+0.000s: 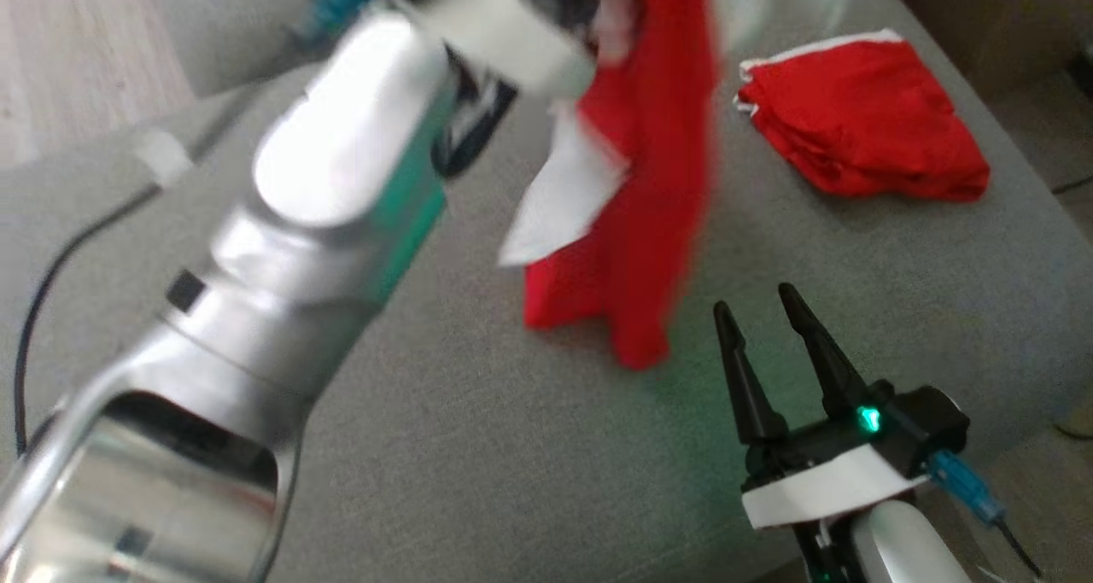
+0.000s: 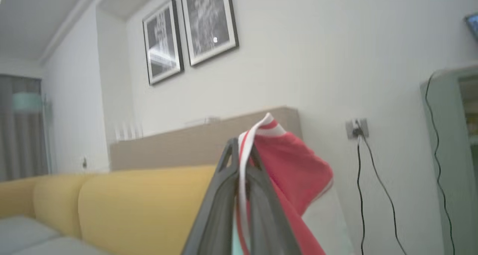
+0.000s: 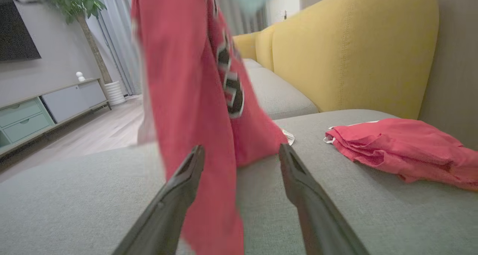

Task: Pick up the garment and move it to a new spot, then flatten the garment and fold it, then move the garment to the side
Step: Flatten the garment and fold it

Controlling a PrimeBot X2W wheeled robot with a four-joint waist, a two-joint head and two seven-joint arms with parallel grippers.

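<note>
Grey sofa seat (image 1: 478, 446): broad bare stretch front-left for laying down; edge and wood floor (image 1: 68, 54) at upper left. Red jersey (image 1: 657, 182): hanging from above, hem at or near seat. Folded red garment (image 1: 862, 122): far, to right; steer clear. Left gripper (image 2: 242, 147): pinched shut on jersey's white-striped edge; lift higher before carrying. Right gripper (image 1: 755, 299): spread wide, empty, just beside hem.

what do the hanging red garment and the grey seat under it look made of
Hanging garment: probably thin knit fabric, matte red with white trim; it drapes limply in soft folds. Grey seat: likely woven upholstery cloth, matte, with a fine speckled weave.
</note>
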